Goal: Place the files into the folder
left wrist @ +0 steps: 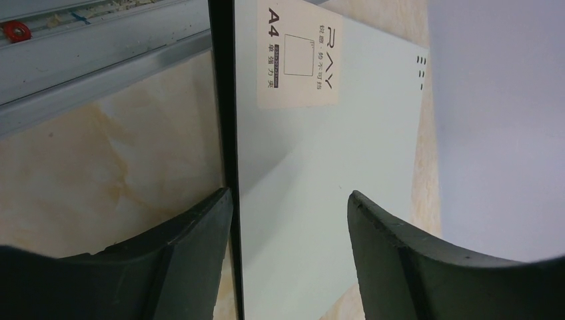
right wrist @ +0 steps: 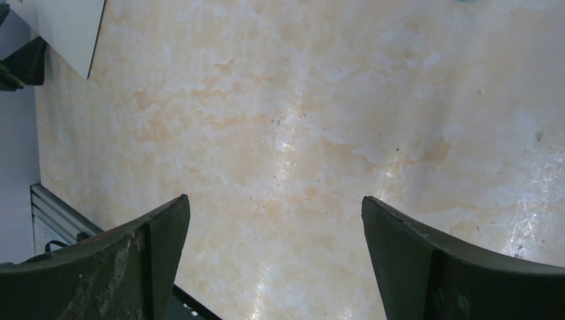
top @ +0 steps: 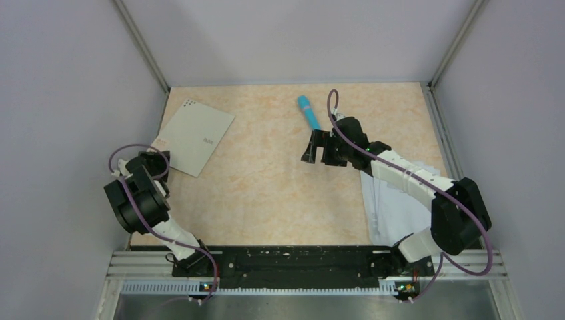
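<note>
The folder (top: 196, 137) lies shut at the back left of the table, grey-beige cover up. In the left wrist view its cover (left wrist: 320, 167) fills the middle, with a black spine edge (left wrist: 225, 133) and a beige A4 label (left wrist: 300, 53). My left gripper (top: 156, 160) is open at the folder's near left corner; its jaws (left wrist: 290, 200) stand one on each side of the spine edge and cover strip. The files (top: 400, 207), white sheets, lie at the right under my right arm, partly hidden. My right gripper (top: 320, 150) is open and empty over bare table (right wrist: 274, 203).
A blue pen-like stick (top: 308, 112) lies just behind the right gripper. Grey walls and metal rails close in the table (top: 266, 193) on three sides. A corner of the folder (right wrist: 63, 27) shows at the top left of the right wrist view.
</note>
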